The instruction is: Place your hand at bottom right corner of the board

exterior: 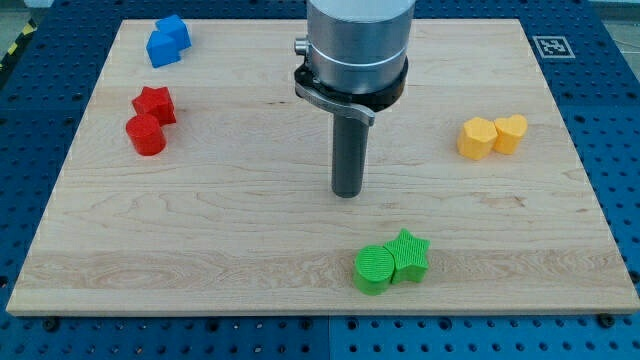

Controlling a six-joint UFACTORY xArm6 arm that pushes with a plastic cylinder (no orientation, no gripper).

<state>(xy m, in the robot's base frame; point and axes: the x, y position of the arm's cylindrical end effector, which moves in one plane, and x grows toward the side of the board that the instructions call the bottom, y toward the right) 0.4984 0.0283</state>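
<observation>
My tip (347,192) rests near the middle of the wooden board (220,240), slightly toward the view's right. A green cylinder (373,270) and a green star (409,256) touch each other just below and to the right of the tip. A yellow hexagon-like block (476,138) and a yellow heart (511,132) sit together at the right. The board's bottom right corner (622,305) lies far to the right and below the tip.
A red star (155,104) and a red cylinder (146,135) sit at the left. Two blue blocks (167,41) stand at the top left. A black-and-white marker (549,45) is beyond the board's top right corner. Blue perforated table surrounds the board.
</observation>
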